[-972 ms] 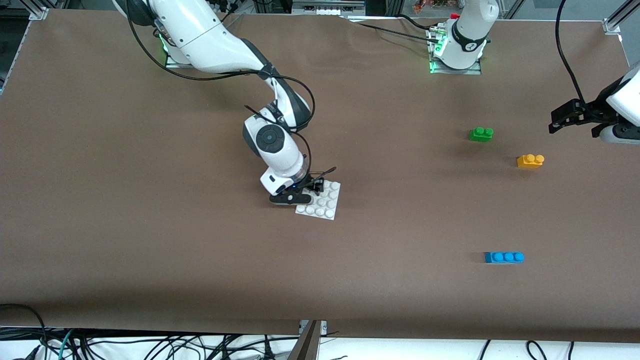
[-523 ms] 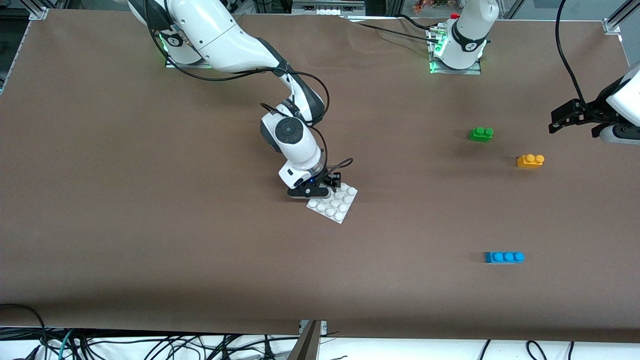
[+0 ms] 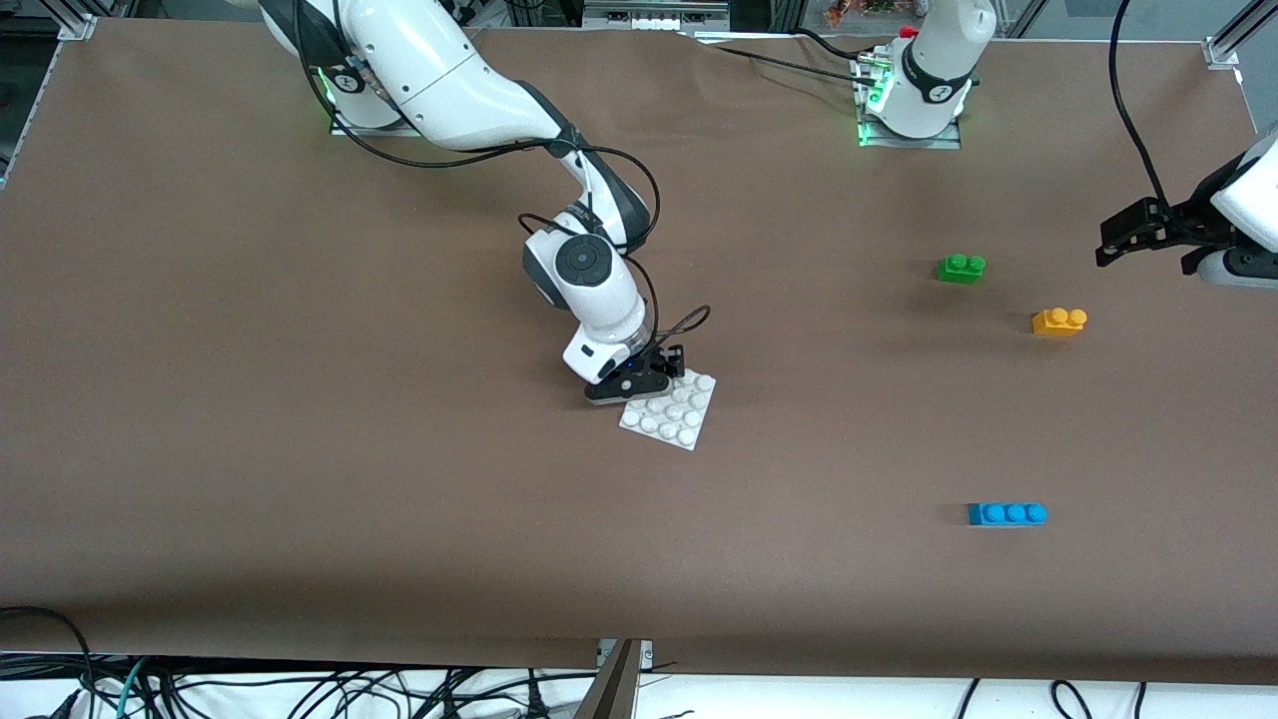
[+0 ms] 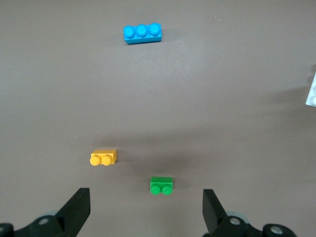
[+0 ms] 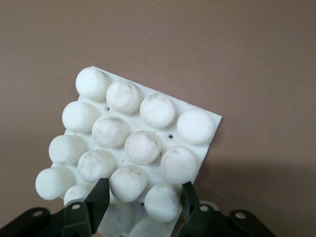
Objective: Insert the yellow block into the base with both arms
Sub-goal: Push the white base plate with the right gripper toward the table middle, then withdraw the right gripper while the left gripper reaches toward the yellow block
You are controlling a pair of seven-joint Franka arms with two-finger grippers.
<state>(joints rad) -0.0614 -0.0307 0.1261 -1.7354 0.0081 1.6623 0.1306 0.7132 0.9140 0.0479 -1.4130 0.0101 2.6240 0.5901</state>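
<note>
Nearest the front camera lies a blue brick (image 3: 1006,513), at about four o'clock from the base (image 3: 671,411) and well apart from it. The base sits near mid-table with open brown cloth all round it. The right gripper (image 3: 639,377) is down at the base's eleven o'clock corner, its fingers (image 5: 98,200) straddling the outer studs and pinching them, as the right wrist view shows. To do this step well, it should keep that grip low and firm and hold the plate flat, because a corner hold can let the plate pivot or tip when a brick is pressed down.

Farther off, toward the left arm's end, the yellow block (image 3: 1059,321) rests untouched on the table (image 3: 300,449), at two o'clock from the base. A green brick (image 3: 960,268) lies near it, at the block's ten o'clock and a little farther from the camera.

The left gripper (image 3: 1148,232) hangs high over the table with its fingers spread wide, waiting. It has a clear drop to the block.
</note>
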